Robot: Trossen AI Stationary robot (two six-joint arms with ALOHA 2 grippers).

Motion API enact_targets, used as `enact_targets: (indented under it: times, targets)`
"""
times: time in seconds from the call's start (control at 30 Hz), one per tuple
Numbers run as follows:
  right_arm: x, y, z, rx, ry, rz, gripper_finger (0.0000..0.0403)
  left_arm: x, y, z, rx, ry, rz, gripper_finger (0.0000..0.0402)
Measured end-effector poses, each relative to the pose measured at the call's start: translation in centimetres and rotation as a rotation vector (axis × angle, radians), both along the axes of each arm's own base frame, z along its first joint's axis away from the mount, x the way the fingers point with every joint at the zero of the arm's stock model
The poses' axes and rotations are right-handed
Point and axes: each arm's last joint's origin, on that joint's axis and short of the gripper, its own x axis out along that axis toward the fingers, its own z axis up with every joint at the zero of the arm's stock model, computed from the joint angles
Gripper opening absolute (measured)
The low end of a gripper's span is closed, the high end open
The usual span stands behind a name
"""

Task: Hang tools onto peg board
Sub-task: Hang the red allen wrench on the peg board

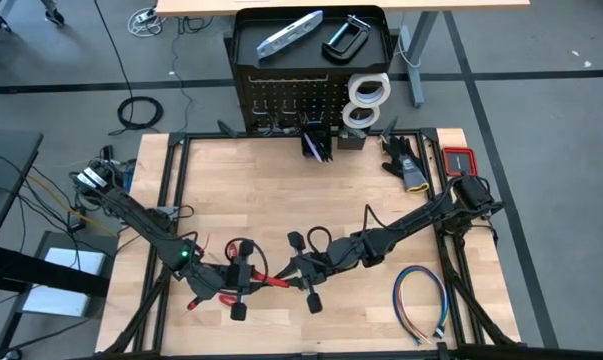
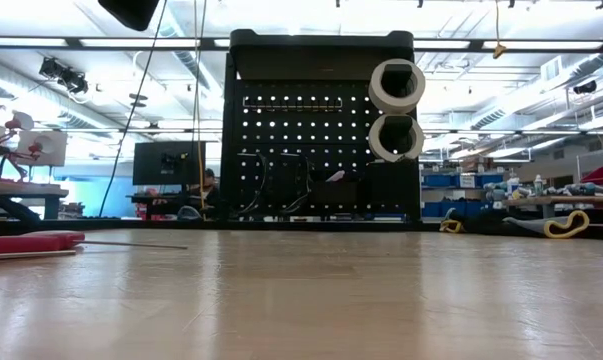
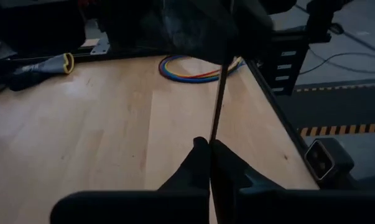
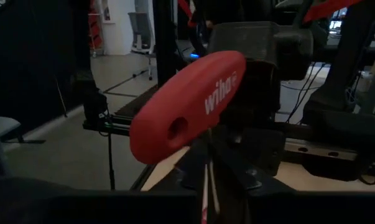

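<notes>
A red T-handled tool hangs in the air between my two grippers near the table's front. Its red handle stands right in front of my right gripper. Its thin dark shaft runs to my left gripper, which is shut on it. The peg board stands at the far edge with two white tape rolls hung on it. A silver bar tool and a black C-clamp lie on its top tray. My left gripper pinches the tool's thin shaft between its two fingertips, coming from the table's left and slanting a little down. From the fingertips the shaft runs on toward my right gripper. The tool is lifted clear of the table.
Another red-handled tool lies on the table at the front left. A multicoloured wire loop lies at the front right. A black-and-yellow item and a flat red case sit at the far right. The table's middle is bare wood.
</notes>
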Motion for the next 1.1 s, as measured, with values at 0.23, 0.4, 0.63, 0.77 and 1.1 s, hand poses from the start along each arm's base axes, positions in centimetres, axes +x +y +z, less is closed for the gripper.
enact_targets:
  times: [0.23,0.4,0.63,0.77,1.1]
  targets:
    - [-0.1,0.0,0.2,0.026,-0.001,0.0,0.0119,-1.0,0.4,1.4,-0.044,-0.022,-0.005,0.0001]
    - [-0.5,0.0,0.8,0.012,0.017,0.006,0.0156,-2.4,0.4,2.5,-0.032,-0.042,0.003,0.0]
    - [-1.3,-0.3,0.3,-0.004,0.179,-0.005,0.0171,-3.3,3.0,4.3,-0.043,-0.055,0.08,0.0]
    - [-1.2,0.2,-1.1,0.009,0.252,-0.035,0.0169,-2.4,6.5,4.5,-0.078,0.007,0.145,0.0]
    - [1.2,1.3,-9.0,-0.003,0.332,-0.088,0.0168,0.2,17.9,4.5,-0.158,0.061,0.262,0.0]
